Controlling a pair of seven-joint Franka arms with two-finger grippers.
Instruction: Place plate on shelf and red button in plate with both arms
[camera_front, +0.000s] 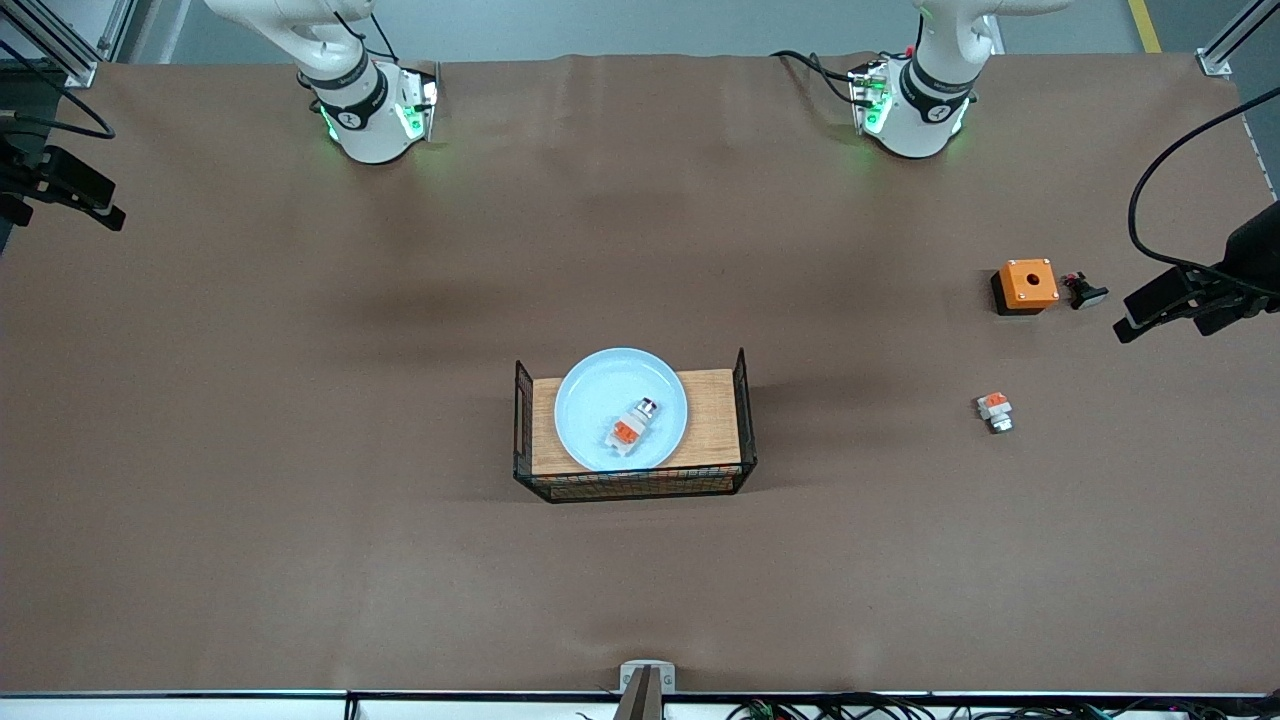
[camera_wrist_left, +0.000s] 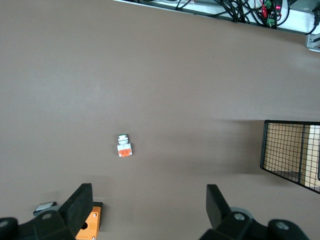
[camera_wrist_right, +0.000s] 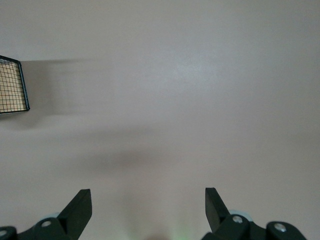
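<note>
- A brown desk (camera_front: 300, 450) is seen from a high front camera, with two white robot arms based along its farthest edge.
- A pale light-blue plate (camera_front: 600, 395) is set on a wooden board (camera_front: 715, 420) inside a black wire basket (camera_front: 745, 400) near the middle of the desk.
- A small push-button part (camera_front: 632, 425), with a white body, an orange block and a dark round cap, is laid on the plate, on the part of it nearer the front camera. Whether the cap is red cannot be told.
- A similar white and orange part (camera_front: 994, 410) with a pale tip is seen on the bare desk toward the left arm's end, well apart from the basket; it also shows in the left wrist view (camera_wrist_left: 124, 145).
- An orange box with a hole (camera_front: 1027, 284) is placed farther from the front camera than that part, and a small dark piece (camera_front: 1083, 291) with a pale end lies just beside the box.
- The left gripper (camera_wrist_left: 149, 207) is held high over the bare desk, above the orange box and the white and orange part; its jaws are spread wide apart and nothing is held.
- The right gripper (camera_wrist_right: 148, 210) is held high over bare desk at the right arm's end, with a corner of the basket in its view; its jaws are likewise spread wide and nothing is held.
</note>
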